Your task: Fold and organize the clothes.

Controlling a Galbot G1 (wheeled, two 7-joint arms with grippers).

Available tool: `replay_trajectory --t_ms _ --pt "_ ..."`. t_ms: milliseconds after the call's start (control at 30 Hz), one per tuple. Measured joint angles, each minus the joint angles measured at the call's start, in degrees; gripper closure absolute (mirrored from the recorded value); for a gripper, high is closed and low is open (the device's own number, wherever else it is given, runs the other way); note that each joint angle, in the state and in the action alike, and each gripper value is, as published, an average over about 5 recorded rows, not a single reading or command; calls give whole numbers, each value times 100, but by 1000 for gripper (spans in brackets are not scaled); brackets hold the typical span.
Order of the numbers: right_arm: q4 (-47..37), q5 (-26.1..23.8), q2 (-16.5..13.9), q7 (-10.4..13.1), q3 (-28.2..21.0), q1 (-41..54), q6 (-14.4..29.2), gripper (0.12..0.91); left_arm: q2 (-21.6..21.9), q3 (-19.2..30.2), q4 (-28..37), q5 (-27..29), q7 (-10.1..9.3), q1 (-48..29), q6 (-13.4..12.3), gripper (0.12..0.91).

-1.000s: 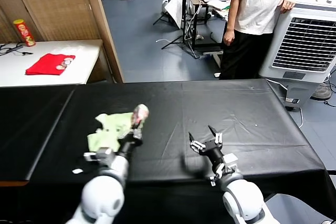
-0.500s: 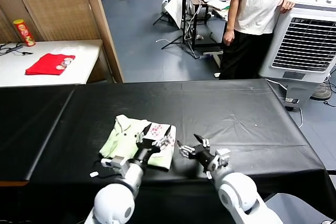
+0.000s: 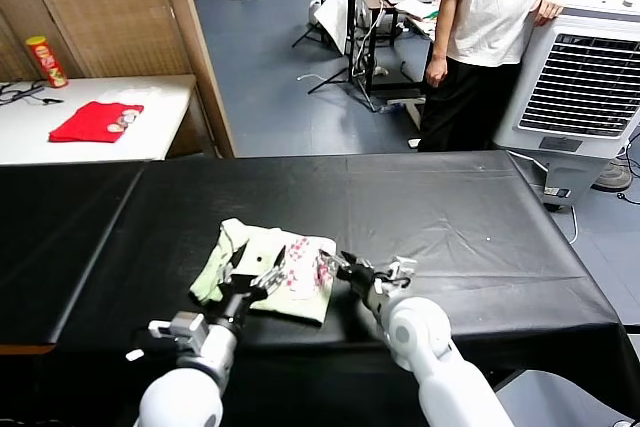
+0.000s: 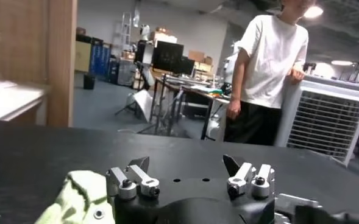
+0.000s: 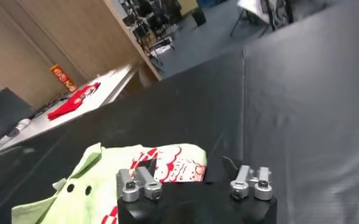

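The clothes, a pale green T-shirt point(image 3: 262, 269) with a reddish-pink print, lie folded into a rough rectangle on the black table point(image 3: 470, 227) near its front edge. My left gripper point(image 3: 252, 278) hovers over the shirt's near side, open, with nothing between its fingers. In the left wrist view the left gripper point(image 4: 185, 165) is empty and green cloth point(image 4: 75, 196) sits beside one finger. My right gripper point(image 3: 372, 269) is at the shirt's right edge, jaws apart. In the right wrist view the right gripper point(image 5: 188, 164) has one finger over the printed corner point(image 5: 180, 163).
A person in a white T-shirt and black trousers point(image 3: 495, 37) stands behind the table beside a white air cooler point(image 3: 580, 77). On the white side table at the far left lie a red garment point(image 3: 96, 121) and a red can point(image 3: 45, 62). A wooden partition point(image 3: 130, 17) stands behind.
The left gripper opened and let the shirt go; it now lies flat and folded. The left arm drew back toward the front. The right gripper moved left to the shirt's right edge, jaws narrowing.
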Motion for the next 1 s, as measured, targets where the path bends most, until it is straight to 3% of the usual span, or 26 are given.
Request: replay_trajectory --t_ms 100,233,300,433,533,633,867,1000 --pt "-207 -63 29 -89 -20 111 44 663 8 -98 -117 12 -15 135 -22 232" --pt "-468 -508 -1 -464 -80 287 270 851 -15 -204 -185 27 -81 301 -29 232" --pt "-627 -871 -37 -719 -130 415 471 891 -45 -254 -192 41 -92 367 -43 232" --pt "-949 -1947 -152 -1414 -253 680 1116 901 -103 -341 -191 64 -96 470 -108 232" --pt "-1033 -2792 -280 -1854 -292 742 1547 838 -104 -393 -168 71 -97 523 -168 232" --pt "-917 -3340 -436 -1950 -236 634 1801 692 -61 -433 -130 81 -94 544 -203 232" --pt "-89 -3813 -728 -1515 197 -256 2206 312 137 -447 64 84 96 570 -653 232" --pt "564 -3884 -748 -1291 544 -965 2146 234 261 -411 113 62 116 646 -702 232"
